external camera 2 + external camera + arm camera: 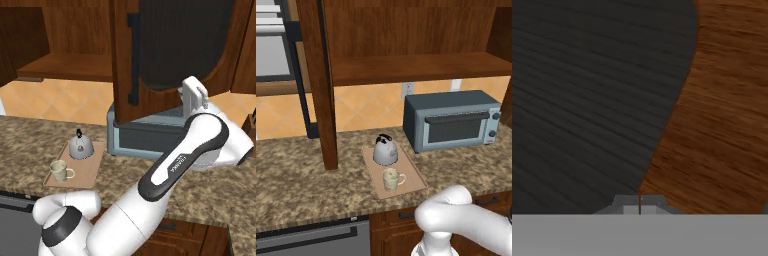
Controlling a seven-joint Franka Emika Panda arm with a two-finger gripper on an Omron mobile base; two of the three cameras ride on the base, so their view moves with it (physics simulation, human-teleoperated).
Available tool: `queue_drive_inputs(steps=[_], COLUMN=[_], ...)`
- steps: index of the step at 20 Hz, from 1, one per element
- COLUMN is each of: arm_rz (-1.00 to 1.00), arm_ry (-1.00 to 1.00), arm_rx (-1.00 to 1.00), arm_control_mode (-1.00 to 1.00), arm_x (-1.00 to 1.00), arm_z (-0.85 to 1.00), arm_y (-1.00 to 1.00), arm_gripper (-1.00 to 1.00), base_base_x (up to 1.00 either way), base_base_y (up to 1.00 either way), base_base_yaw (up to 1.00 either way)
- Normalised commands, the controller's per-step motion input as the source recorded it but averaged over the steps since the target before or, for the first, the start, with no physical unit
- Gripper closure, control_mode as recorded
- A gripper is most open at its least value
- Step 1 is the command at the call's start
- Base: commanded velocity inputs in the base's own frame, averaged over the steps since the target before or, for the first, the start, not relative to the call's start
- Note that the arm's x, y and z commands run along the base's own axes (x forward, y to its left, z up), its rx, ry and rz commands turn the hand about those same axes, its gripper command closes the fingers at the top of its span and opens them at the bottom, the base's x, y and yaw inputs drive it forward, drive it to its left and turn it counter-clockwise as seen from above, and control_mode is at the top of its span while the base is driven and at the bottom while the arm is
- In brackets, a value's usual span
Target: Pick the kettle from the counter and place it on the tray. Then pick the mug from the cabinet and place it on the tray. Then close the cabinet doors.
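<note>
Our gripper [640,206], fingers pressed together and holding nothing, sits right against the cabinet door [165,50], which stands ajar in front of the blue-grey toaster oven [453,120]. We see the kettle [385,150] and mug [391,179] both standing on the tray [413,177], on the counter [301,175] beside the oven.

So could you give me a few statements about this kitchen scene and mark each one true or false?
1. The kettle stands on the tray. True.
2. The mug sits on the cabinet shelf. False: it is on the tray, in front of the kettle.
3. The gripper is wide open. False: its fingertips are shut together, close up against a cabinet door.
4. A toaster oven stands on the counter. True.
5. The kettle lies tipped over. False: it is upright.
</note>
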Motion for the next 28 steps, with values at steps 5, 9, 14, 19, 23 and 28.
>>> queue_drive_inputs(steps=[5,9,14,19,23,28], arm_rz=[-0.1,-0.13,-0.12,-0.1,-0.11,-0.15], arm_ry=[0.07,0.07,0.15,0.16,0.13,0.12], arm_rx=[-0.06,-0.02,-0.04,-0.05,-0.05,-0.07], arm_control_mode=[-1.0,-1.0,-1.0,-1.0,-1.0,-1.0], arm_x=[0.37,0.48,0.57,0.57,0.66,0.76], arm_z=[-0.23,-0.26,-0.21,-0.2,-0.29,-0.39], arm_y=[0.79,0.81,0.8,0.83,0.99,1.0], arm_gripper=[1.0,1.0,1.0,1.0,1.0,1.0], base_base_x=[0.0,0.0,0.0,0.0,0.0,0.0], base_base_y=[0.0,0.0,0.0,0.0,0.0,0.0], base_base_yaw=[0.0,0.0,0.0,0.0,0.0,0.0])
